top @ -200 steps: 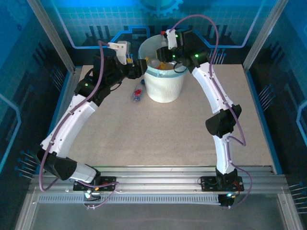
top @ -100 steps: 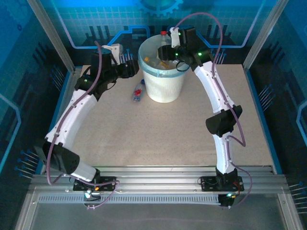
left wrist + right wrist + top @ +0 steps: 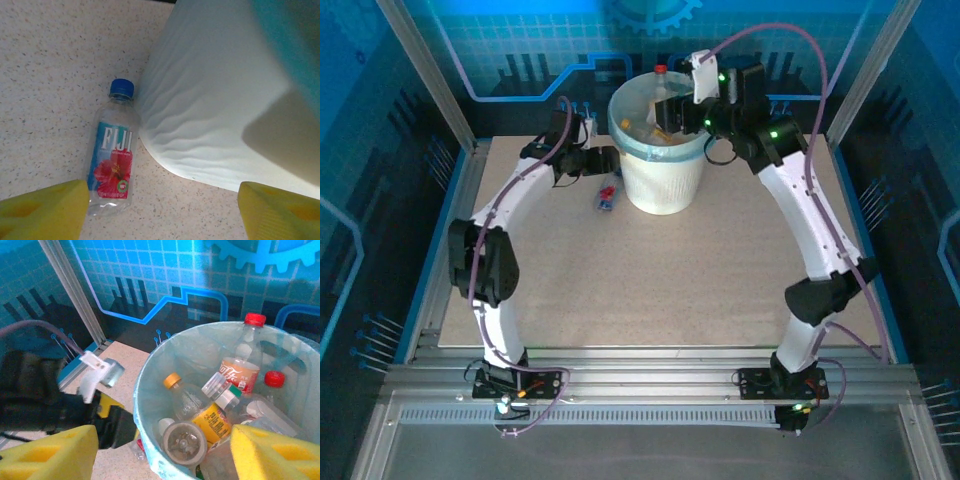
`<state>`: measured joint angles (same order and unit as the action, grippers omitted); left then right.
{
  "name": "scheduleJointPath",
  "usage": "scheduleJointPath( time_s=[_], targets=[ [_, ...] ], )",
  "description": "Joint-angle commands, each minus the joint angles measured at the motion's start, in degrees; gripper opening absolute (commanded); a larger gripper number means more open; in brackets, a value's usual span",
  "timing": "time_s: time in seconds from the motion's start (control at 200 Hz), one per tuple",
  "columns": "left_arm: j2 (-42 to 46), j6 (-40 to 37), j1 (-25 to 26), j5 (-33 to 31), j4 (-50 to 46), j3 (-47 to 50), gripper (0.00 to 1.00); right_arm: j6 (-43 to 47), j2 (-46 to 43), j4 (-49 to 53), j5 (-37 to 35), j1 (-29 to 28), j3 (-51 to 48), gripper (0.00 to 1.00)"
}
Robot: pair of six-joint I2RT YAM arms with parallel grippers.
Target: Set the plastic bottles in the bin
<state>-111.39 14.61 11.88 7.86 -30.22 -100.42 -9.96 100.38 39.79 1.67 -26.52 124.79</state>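
Observation:
A clear Fiji bottle [image 3: 112, 155] with a blue cap lies flat on the table against the foot of the white bin [image 3: 215, 100]. My left gripper [image 3: 162, 215] hovers well above it, open. Its left fingertip appears beside the bottle's base, and bare table shows between the jaws. From above, that bottle [image 3: 608, 193] lies left of the bin [image 3: 665, 185], with the left gripper [image 3: 603, 160] beside the bin wall. My right gripper [image 3: 162, 455] hangs open above the blue-lined bin [image 3: 145, 390]. In it lie several bottles, among them a red-capped one [image 3: 239, 371] and a yellow-labelled one [image 3: 212, 422].
The left arm's dark wrist [image 3: 45, 390] sits close to the bin's left side. Metal frame posts [image 3: 430, 80] and blue panels close in the back and sides. Bare speckled tabletop [image 3: 650, 290] stretches in front of the bin.
The right gripper has opened and drawn up and back to the right over the bin. The left gripper has come lower beside the bin, still well above the Fiji bottle.

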Motion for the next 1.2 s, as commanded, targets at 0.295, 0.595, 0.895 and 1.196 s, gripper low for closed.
scheduleJointPath(
  time_s=[0.295,0.595,0.895,1.196],
  targets=[
    [-9.89,-1.10,-1.71,1.34,-1.87,-1.83,0.79,4.32,-7.58,-7.27,-4.44,-0.19,-11.67,0.73],
    [-14.48,-2.64,-1.77,-0.55,-2.28,-1.16,0.78,4.04,-7.50,-6.85,-3.63,-0.11,-12.28,0.73],
    [-17.33,-3.62,-1.79,-1.25,-3.39,-1.44,0.76,3.98,-7.75,-6.56,-3.96,-0.07,-12.99,0.73],
    [-16.82,-5.01,-1.85,-2.57,-3.99,-1.25,0.57,3.67,-7.74,-5.36,-4.71,-0.05,-12.74,0.74]
  ],
)
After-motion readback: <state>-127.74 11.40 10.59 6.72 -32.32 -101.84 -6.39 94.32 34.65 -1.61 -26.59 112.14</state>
